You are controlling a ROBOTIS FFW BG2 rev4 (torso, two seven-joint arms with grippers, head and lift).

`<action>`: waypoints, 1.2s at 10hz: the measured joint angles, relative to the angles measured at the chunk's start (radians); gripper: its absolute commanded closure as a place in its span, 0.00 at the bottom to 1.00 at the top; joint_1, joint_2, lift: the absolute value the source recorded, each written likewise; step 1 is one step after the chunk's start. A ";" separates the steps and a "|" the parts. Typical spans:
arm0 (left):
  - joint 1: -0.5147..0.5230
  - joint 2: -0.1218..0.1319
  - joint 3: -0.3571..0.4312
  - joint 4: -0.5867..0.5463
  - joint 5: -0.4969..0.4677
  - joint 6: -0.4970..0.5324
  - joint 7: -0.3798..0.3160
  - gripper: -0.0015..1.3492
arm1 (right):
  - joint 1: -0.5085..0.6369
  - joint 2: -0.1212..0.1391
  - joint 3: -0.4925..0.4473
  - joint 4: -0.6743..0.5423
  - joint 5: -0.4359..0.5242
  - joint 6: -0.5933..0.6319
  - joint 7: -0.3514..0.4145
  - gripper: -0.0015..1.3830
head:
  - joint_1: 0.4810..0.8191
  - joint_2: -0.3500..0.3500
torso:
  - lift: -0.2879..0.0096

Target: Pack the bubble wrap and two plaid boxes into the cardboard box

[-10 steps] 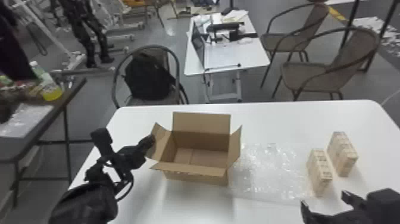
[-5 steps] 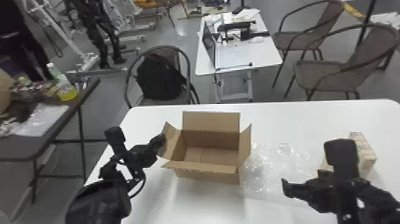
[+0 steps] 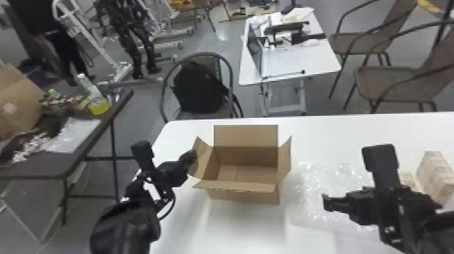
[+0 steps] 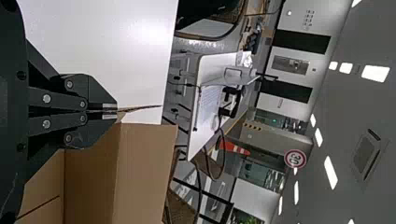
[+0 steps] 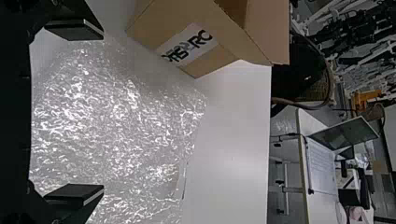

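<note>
Our right gripper (image 5: 102, 112), fingers spread wide, is the nearer; the bubble wrap (image 3: 312, 182) lies flat beneath it, just right of the cardboard box (image 3: 243, 196). Our left gripper (image 4: 116, 111) pinches a flap (image 4: 140, 108). Since a second ago, we've brought the right one leftward, closer to the box

Tan chairs (image 3: 398, 81) stand on grey floor (image 3: 317, 98).

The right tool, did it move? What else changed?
The right tool swung left and forward, open, over the bubble wrap; the head view turned left. Nothing was grabbed or let go. The left tool still pinches a flap of the cardboard box; the plaid boxes stayed.
</note>
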 measured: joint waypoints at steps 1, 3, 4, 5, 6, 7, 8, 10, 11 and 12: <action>0.004 0.001 0.012 -0.002 -0.007 0.002 0.000 0.90 | -0.017 0.002 0.001 0.035 -0.011 0.001 -0.026 0.10 | 0.63 1.00 | 0.80; 0.010 0.000 0.027 -0.005 -0.009 0.002 0.000 0.90 | -0.072 0.008 0.005 0.150 -0.029 -0.009 -0.037 0.10 | 0.63 1.00 | 0.80; 0.011 0.000 0.027 -0.005 -0.009 0.002 0.000 0.90 | -0.103 0.008 0.016 0.211 -0.035 -0.025 -0.037 0.10 | 0.63 1.00 | 0.80; 0.011 -0.002 0.026 -0.005 -0.008 0.001 0.000 0.90 | -0.136 0.008 0.034 0.266 -0.039 -0.043 -0.041 0.10 | 0.63 1.00 | 0.80; 0.011 -0.004 0.026 -0.005 -0.006 0.000 0.000 0.90 | -0.165 0.008 0.049 0.316 -0.035 -0.051 -0.050 0.10 | 0.63 1.00 | 0.80; 0.012 -0.005 0.026 -0.005 -0.005 0.000 0.000 0.90 | -0.190 0.008 0.053 0.365 -0.026 -0.052 -0.051 0.10 | 0.63 1.00 | 0.80; 0.012 -0.006 0.026 -0.005 -0.002 -0.001 0.000 0.90 | -0.212 0.008 0.058 0.409 -0.015 -0.052 -0.050 0.10 | 0.63 0.99 | 0.80; 0.012 -0.009 0.025 -0.005 0.000 -0.002 0.000 0.90 | -0.239 0.008 0.063 0.457 0.006 -0.043 -0.050 0.19 | 0.63 0.98 | 0.80; 0.012 -0.010 0.025 -0.005 0.001 -0.002 0.001 0.90 | -0.245 0.008 0.063 0.467 0.011 -0.033 -0.050 0.37 | 0.63 0.97 | 0.80; 0.013 -0.010 0.026 -0.005 0.002 -0.002 0.001 0.90 | -0.247 0.008 0.063 0.469 0.013 -0.029 -0.050 0.56 | 0.63 0.97 | 0.80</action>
